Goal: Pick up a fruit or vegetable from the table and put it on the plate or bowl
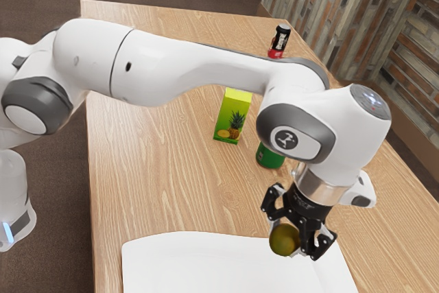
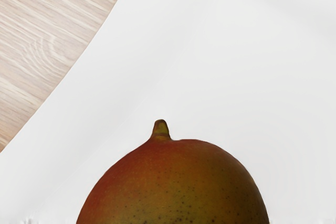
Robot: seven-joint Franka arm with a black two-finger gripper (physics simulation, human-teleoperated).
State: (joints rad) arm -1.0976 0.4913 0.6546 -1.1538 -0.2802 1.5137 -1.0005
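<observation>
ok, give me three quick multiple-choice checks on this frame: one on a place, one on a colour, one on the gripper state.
1. Where is the mango?
A) over the white plate
B) on the floor
C) in a drawer

2. What colour is the pineapple juice carton?
A) blue
B) yellow-green
C) black

3. What is the gripper doing?
A) open with nothing in it
B) open and lying flat on wood
C) shut on the mango

Answers:
1 A: the wrist view shows white plate surface under the fruit.
2 B: its faces are yellow and green in the exterior view.
3 C: the exterior view shows it clamping the fruit from two sides.
</observation>
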